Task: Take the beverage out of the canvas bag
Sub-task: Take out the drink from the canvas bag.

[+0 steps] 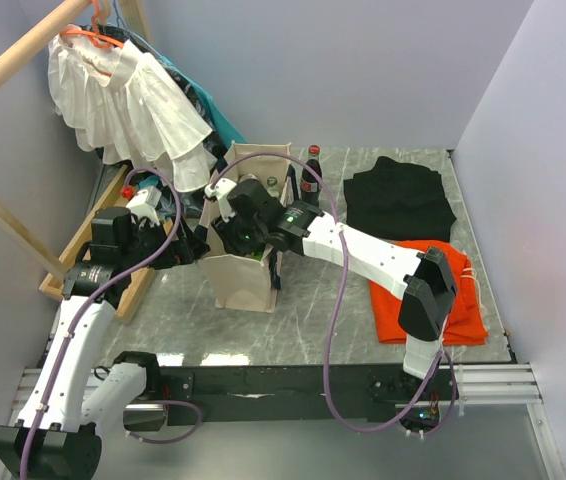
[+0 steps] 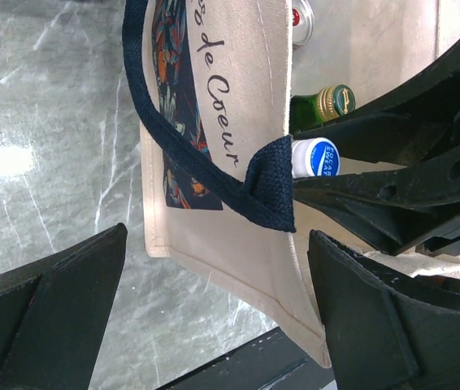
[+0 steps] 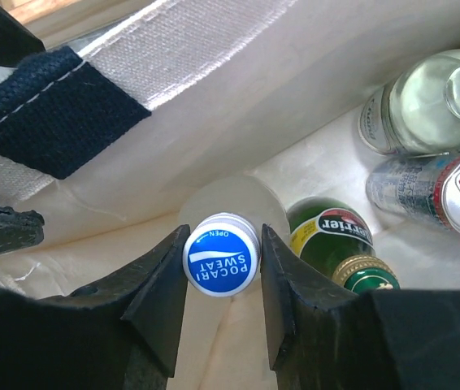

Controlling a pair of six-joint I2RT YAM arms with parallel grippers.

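Observation:
The cream canvas bag (image 1: pixel 245 282) with navy handles stands upright mid-table; it also shows in the left wrist view (image 2: pixel 238 122) and the right wrist view (image 3: pixel 214 65). Inside stands a white bottle with a blue Pocari Sweat cap (image 3: pixel 221 257), also seen in the left wrist view (image 2: pixel 315 157). My right gripper (image 3: pixel 223 245) reaches down into the bag mouth (image 1: pixel 241 228), its fingers closed against both sides of that cap. My left gripper (image 2: pixel 218 317) is wide open, straddling the bag's upper corner at its left side (image 1: pixel 191 250).
Also in the bag are a green Perrier bottle (image 3: pixel 327 236), a clear bottle (image 3: pixel 425 97) and a silver can (image 3: pixel 433 191). A dark bottle (image 1: pixel 311 172) stands just right of the bag. A white ruffled garment (image 1: pixel 133 100) hangs at far left. Black (image 1: pixel 398 200) and orange (image 1: pixel 428 290) clothes lie at right.

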